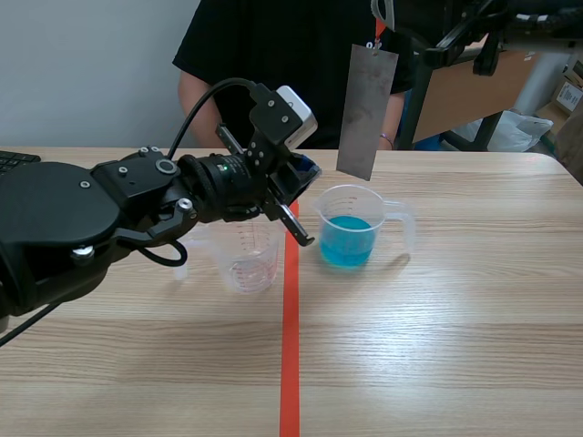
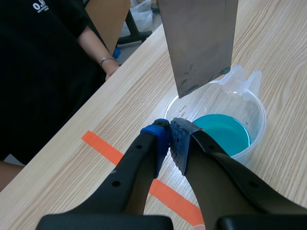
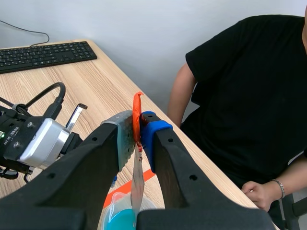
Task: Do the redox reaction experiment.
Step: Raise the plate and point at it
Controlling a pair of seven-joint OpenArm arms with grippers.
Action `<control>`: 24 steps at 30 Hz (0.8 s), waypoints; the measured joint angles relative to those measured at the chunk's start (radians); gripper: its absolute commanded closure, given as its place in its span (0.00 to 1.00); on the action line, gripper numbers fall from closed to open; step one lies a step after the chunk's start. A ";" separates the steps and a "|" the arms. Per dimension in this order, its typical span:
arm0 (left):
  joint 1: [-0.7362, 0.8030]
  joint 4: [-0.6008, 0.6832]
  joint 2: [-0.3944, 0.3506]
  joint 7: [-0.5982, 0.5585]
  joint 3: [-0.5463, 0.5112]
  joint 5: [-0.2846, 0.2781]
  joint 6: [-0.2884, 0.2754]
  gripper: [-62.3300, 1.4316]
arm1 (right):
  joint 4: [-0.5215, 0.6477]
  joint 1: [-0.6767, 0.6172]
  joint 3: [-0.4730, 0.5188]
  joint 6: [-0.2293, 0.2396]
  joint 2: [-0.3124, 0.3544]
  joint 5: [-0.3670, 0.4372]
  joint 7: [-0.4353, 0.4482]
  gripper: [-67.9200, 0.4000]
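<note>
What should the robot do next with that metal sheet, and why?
Probably lower the right gripper so the metal sheet dips into the blue liquid. The sheet hangs right over the measuring cup, and its lower edge is not yet in the liquid.

Plate [image 1: 367,111]: dull grey metal, blotchy matt finish. Jug [image 1: 351,228]: clear glossy plastic. Table [image 1: 455,346]: light wood grain, matt. Shirt [image 1: 273,55]: black cloth.

1. A wooden table [image 1: 474,346] has an orange tape line [image 1: 290,364] running down its middle.
2. An empty cup [image 1: 250,266] stands just left of the line.
3. A cup of blue liquid [image 1: 349,241] stands just right of it.
4. A keyboard [image 1: 13,162] lies at the far left edge.
</note>
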 measured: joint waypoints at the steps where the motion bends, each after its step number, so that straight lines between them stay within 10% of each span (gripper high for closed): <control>1: 0.003 0.005 -0.013 -0.002 0.000 -0.022 0.001 0.90 | 0.000 0.000 0.000 0.000 0.000 0.000 0.000 0.97; 24: 0.412 0.530 -0.940 -0.082 0.001 -0.400 0.009 0.90 | 0.000 0.000 0.000 0.000 0.000 0.000 0.000 0.97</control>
